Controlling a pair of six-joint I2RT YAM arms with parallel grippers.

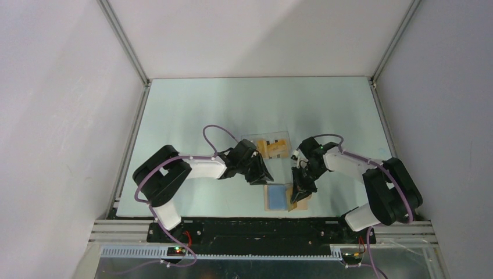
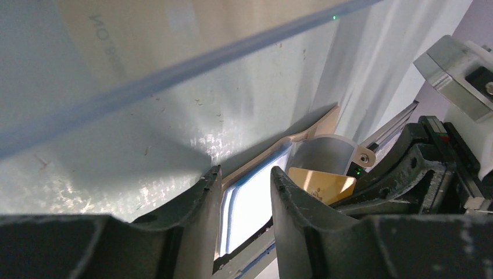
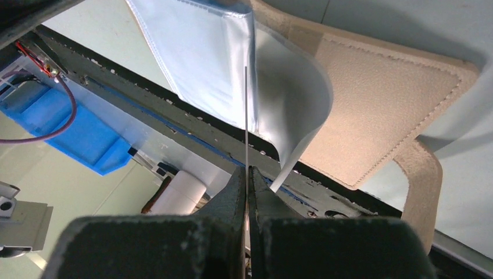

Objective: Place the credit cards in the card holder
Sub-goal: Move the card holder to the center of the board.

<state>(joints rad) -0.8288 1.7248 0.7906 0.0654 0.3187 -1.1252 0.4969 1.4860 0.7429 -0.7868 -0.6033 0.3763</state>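
Note:
The card holder [image 1: 278, 197] lies open near the table's front edge, light blue panel up, with its tan flap [image 3: 378, 110] to the right. My right gripper [image 1: 300, 194] is shut on one orange credit card [image 2: 323, 182], seen edge-on as a thin line [image 3: 246, 116] in the right wrist view. That card's far end meets the lifted blue pocket panel [image 3: 197, 52]. More credit cards [image 1: 273, 146] lie in a clear tray. My left gripper [image 1: 260, 176] hovers open at the holder's far left corner; between its fingers [image 2: 247, 171] the holder's tan edge, the blue panel [image 2: 250, 203] and the rail beyond show.
The clear plastic tray [image 1: 251, 139] sits just behind the card holder, between the two arms. The black base rail [image 1: 261, 224] runs along the table's near edge, close to the holder. White walls enclose the table on three sides.

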